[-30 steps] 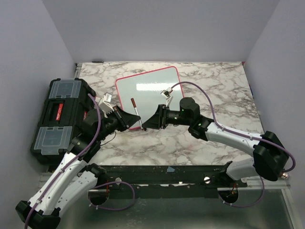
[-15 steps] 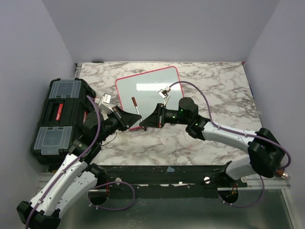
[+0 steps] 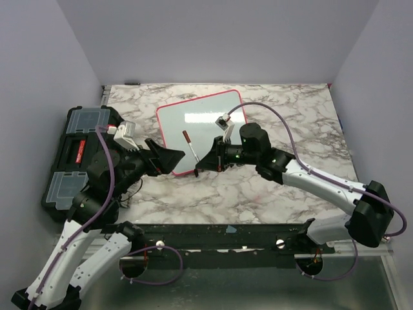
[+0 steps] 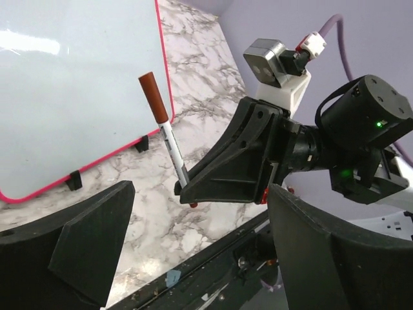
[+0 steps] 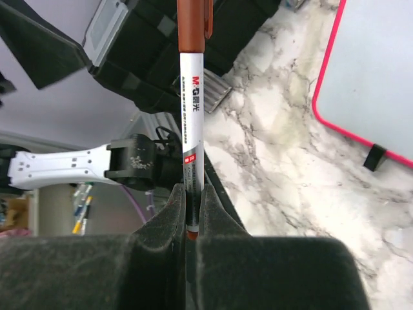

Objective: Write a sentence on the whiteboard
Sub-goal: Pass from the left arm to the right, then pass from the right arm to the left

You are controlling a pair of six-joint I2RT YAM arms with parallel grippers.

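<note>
The black toolbox (image 3: 80, 155) blocks the left of the worktop (image 3: 303, 129), the left tool (image 3: 169, 158) and the right tool (image 3: 199, 168) with its pen (image 3: 191, 148) crowd the near edge of the whiteboard (image 3: 200, 119), and the right side lies open.

White arms (image 3: 316, 184), black joints (image 3: 368, 216), purple cables (image 4: 341, 26)

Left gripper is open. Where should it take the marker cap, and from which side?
Take the brown cap, the free end of the marker. The right gripper clamps the opposite end, so the cap stands clear above the whiteboard. Bring the left gripper in from its own side, jaws across the cap's round body, ready to pull along its length.
</note>
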